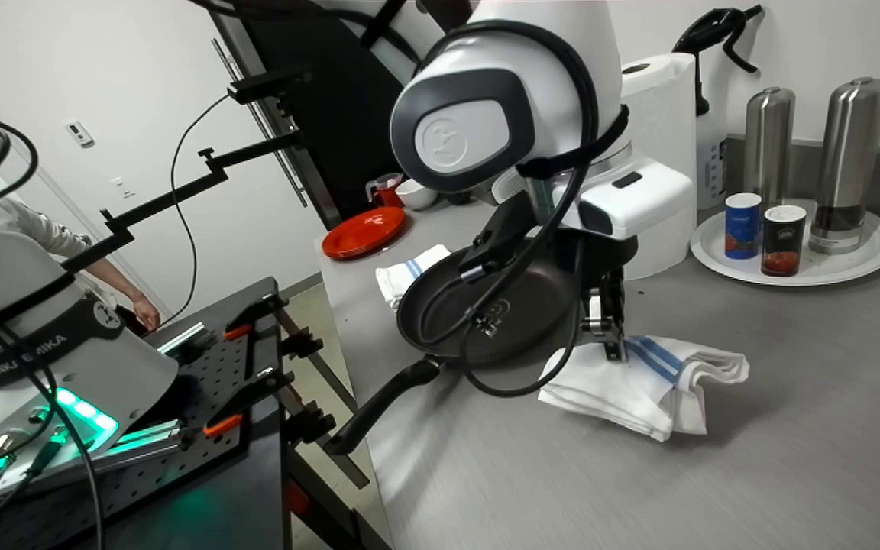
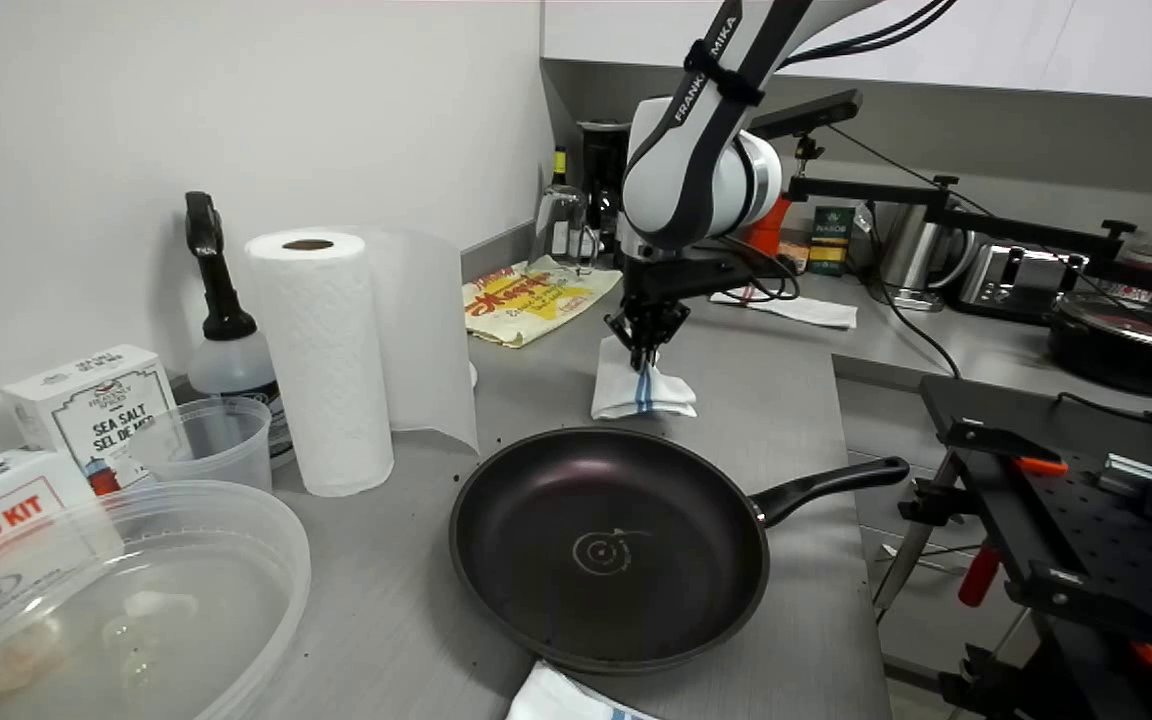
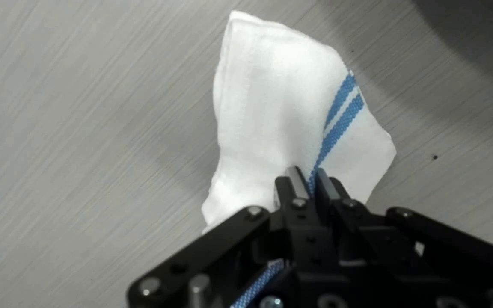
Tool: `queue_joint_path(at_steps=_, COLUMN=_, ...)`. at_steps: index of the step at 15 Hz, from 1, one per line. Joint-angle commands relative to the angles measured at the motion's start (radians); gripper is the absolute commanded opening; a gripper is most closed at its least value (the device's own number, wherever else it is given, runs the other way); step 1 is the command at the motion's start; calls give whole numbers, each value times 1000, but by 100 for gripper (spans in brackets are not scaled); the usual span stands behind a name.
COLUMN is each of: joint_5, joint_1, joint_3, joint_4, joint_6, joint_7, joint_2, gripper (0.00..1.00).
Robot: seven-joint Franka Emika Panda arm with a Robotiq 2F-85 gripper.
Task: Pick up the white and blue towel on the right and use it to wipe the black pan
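Our gripper (image 3: 308, 174) is clamped on the white and blue towel (image 3: 272, 98), near the black pan (image 2: 608, 590), at its 12 o'clock in an exterior view. Risk: pinch looks narrow, lower folds could slip as we lift; carrying low could snag the rim.

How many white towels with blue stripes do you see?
2: one towel pinched in the claw, the other towel across the black pan from it, partly hidden. Others may be hidden.

Woven cloth towel (image 3: 272, 98), smooth low-sheen pan (image 2: 556, 540) and 2 shiny metal mills (image 1: 852, 153) contrast with a matt, streaked tabletop (image 1: 807, 428).
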Motion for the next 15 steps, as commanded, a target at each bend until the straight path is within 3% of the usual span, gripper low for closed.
queue_joint_path(at_steps=1, joint_5=19, joint_1=-5, joint_3=-1, joint_4=31, joint_6=9, joint_7=24, joint_2=39, gripper=2)
queue_joint_path(at_steps=15, joint_5=35, joint_1=-15, joint_3=1, joint_4=59, joint_6=6, joint_7=56, joint_2=100, gripper=2)
